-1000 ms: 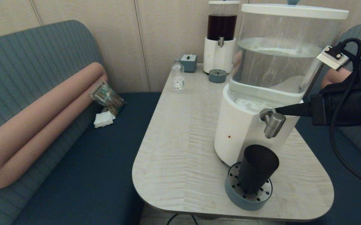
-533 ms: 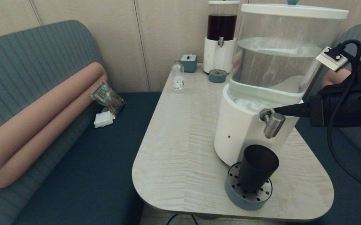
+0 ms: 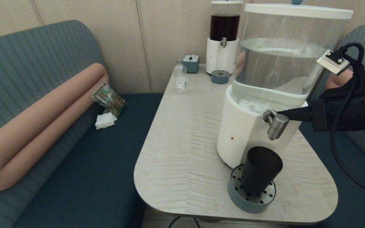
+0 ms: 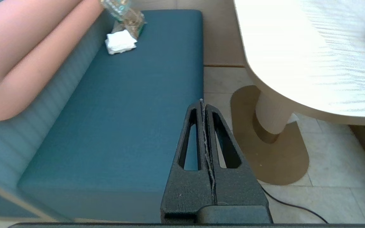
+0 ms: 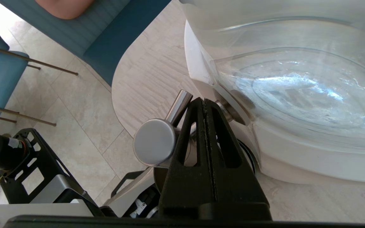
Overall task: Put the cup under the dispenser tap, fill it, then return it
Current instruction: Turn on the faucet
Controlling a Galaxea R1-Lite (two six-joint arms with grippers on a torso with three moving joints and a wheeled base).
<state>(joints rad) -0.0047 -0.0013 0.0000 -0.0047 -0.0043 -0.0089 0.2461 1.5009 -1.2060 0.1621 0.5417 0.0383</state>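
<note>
Booth seating flanks a pale wood counter (image 3: 182,152); cup (image 3: 260,171) is seen standing under tap (image 3: 276,123).

Cup is set upright on the round perforated drip tray (image 3: 234,193), directly below the steel tap of the big dispenser (image 3: 249,133), whose clear tank is partly filled with water. Right gripper (image 3: 282,112) is held level from the right, jaws pressed closed on nothing, tips touching the back of the tap where it meets the white base. Left gripper (image 4: 203,106) is parked low beside the counter, over the blue bench (image 4: 122,110), jaws closed and empty. Small dark-liquid dispenser (image 3: 223,38) and small bottle (image 3: 179,78) are noted at the far end of the counter.
</note>
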